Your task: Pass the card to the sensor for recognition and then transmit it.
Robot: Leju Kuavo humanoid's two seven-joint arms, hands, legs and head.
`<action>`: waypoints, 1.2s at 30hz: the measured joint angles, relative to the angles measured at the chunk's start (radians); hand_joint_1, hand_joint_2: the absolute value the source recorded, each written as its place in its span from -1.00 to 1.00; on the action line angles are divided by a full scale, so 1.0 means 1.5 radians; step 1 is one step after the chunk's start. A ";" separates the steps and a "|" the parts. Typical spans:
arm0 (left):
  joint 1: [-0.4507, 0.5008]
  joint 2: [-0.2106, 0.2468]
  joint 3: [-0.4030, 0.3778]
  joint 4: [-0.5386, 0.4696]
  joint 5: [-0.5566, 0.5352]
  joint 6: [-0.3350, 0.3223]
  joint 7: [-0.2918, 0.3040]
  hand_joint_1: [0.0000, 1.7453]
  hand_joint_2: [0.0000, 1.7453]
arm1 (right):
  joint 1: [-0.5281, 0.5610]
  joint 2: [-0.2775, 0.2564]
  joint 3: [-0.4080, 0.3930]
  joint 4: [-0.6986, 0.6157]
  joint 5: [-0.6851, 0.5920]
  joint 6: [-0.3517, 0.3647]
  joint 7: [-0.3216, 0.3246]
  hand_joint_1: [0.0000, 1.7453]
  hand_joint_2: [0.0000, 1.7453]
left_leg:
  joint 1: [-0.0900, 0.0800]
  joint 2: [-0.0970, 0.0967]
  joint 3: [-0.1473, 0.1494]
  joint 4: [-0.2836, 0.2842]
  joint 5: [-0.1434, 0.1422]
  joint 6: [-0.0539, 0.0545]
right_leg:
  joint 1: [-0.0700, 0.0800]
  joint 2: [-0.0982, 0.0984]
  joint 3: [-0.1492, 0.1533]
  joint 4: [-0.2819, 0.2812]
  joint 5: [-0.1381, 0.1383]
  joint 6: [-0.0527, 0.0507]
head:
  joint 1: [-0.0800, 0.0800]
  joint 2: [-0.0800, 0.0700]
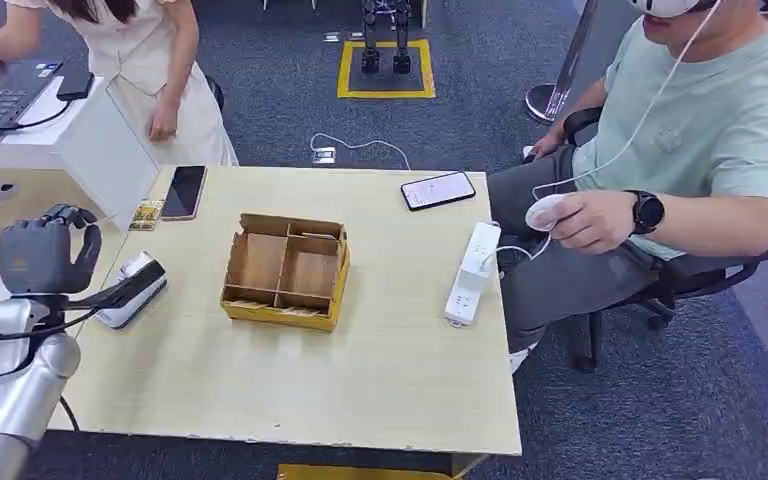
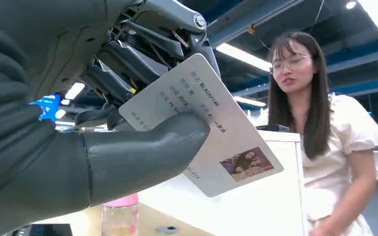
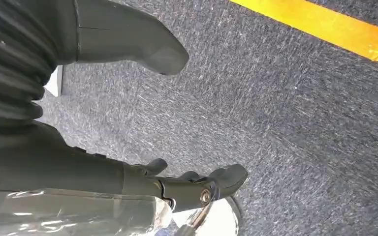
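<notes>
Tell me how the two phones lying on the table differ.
The phone near the left corner has a dark screen; the phone near the seated person has a lit, pale screen. The dark phone lies lengthwise pointing away from the robot, beside a small card; the lit phone lies turned crosswise near the table's far edge. Both lie flat, face up, untouched by anyone.

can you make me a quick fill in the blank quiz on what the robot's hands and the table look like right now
1. The left hand holds a ____ between thumb and fingers.
2. The cardboard box on the table is split into ____ by dividers.
3. The right hand hangs over grey carpet and holds ____.
4. The white power strip lies near the table edge closest to the seated ____.

Missing words: card; compartments; nothing; person
</notes>
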 joint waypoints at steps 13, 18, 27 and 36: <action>-0.024 -0.021 0.000 0.113 -0.082 0.054 0.034 1.00 1.00 | 0.000 0.000 -0.011 0.000 0.012 -0.001 -0.008 -1.00 1.00 | 0.000 0.000 0.000 0.000 0.000 0.000 | 0.000 0.000 0.000 0.000 0.000 0.000 | 0.000 0.000; -0.024 -0.021 0.000 0.136 -0.099 0.062 0.044 1.00 1.00 | 0.000 0.000 -0.017 0.000 0.013 -0.001 -0.011 -1.00 1.00 | 0.000 0.000 0.000 0.000 0.000 0.000 | 0.000 0.000 0.000 0.000 0.000 0.000 | 0.000 0.000; -0.024 -0.017 0.004 0.166 -0.163 0.069 0.071 1.00 1.00 | -0.001 0.001 -0.021 0.000 0.020 -0.001 -0.016 -1.00 1.00 | 0.000 0.000 0.000 0.000 0.000 0.000 | 0.000 0.000 0.000 0.000 0.000 0.000 | 0.000 0.000; -0.023 -0.012 0.013 0.178 -0.212 0.069 0.099 1.00 1.00 | -0.001 0.001 -0.024 0.000 0.025 -0.001 -0.019 -1.00 1.00 | 0.000 0.000 0.000 0.000 0.000 0.000 | 0.000 0.000 0.000 0.000 0.000 0.000 | 0.000 0.000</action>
